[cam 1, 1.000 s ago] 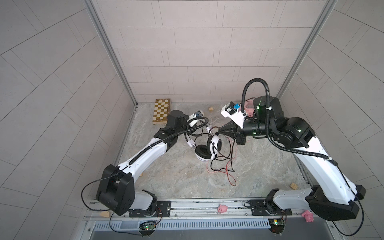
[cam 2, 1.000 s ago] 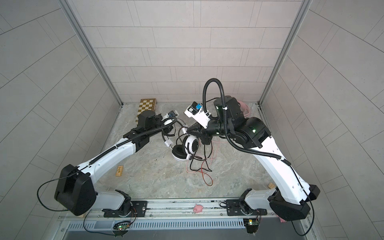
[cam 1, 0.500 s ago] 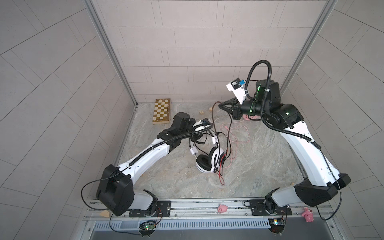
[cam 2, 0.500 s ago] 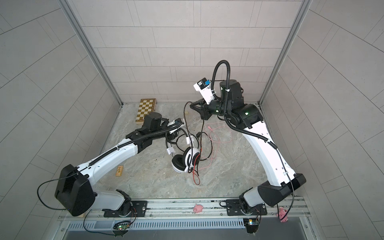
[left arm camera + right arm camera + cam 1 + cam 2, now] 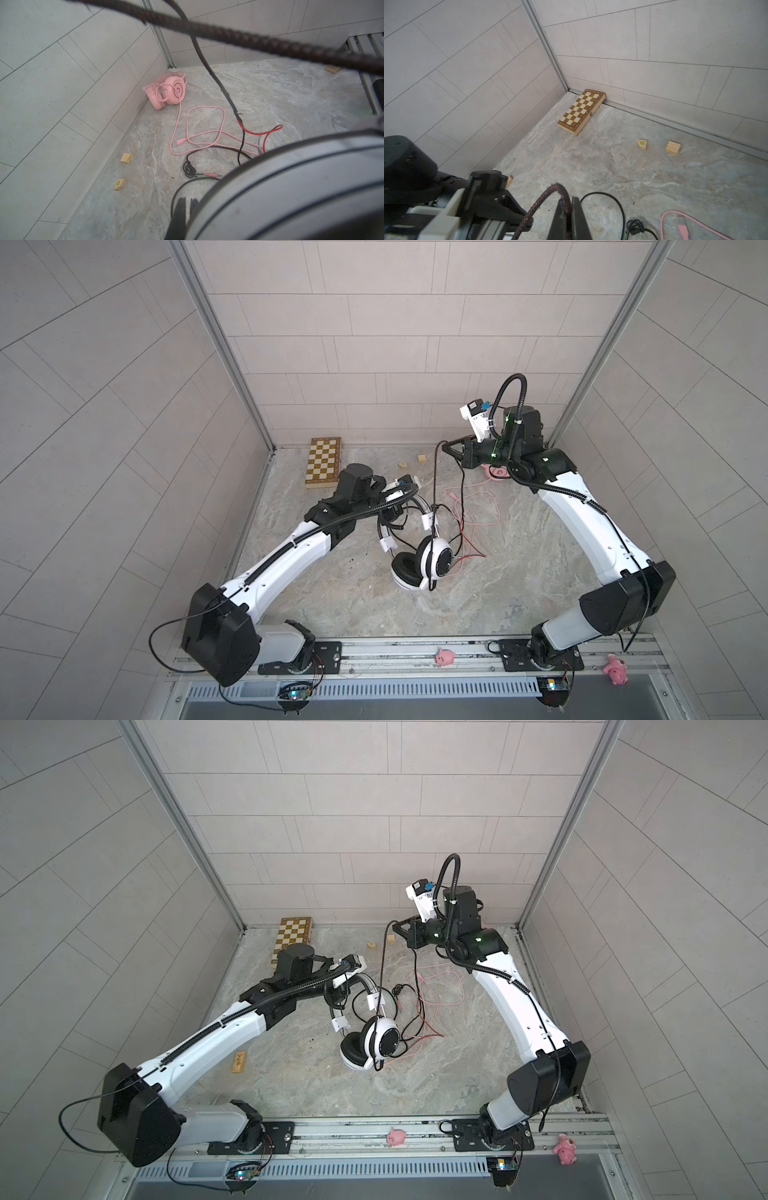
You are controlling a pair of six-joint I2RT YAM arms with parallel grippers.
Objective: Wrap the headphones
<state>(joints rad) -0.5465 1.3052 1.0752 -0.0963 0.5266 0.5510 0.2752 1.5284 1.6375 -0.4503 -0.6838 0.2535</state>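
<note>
Drawing the braided black-and-red cord (image 5: 434, 481) up and taut toward the back wall with the right gripper (image 5: 448, 446), pinched fully closed on it. Steadying the white headphones (image 5: 419, 568) mid-counter (image 5: 332, 593) by the headband in the left gripper (image 5: 395, 512), likewise clamped tight. Looks like mid-wrap — slack being taken up. Next, probably: looping the cord around the headband, keeping clear of the pink headphones (image 5: 168, 93) in the back right corner — not yet wrapped.
</note>
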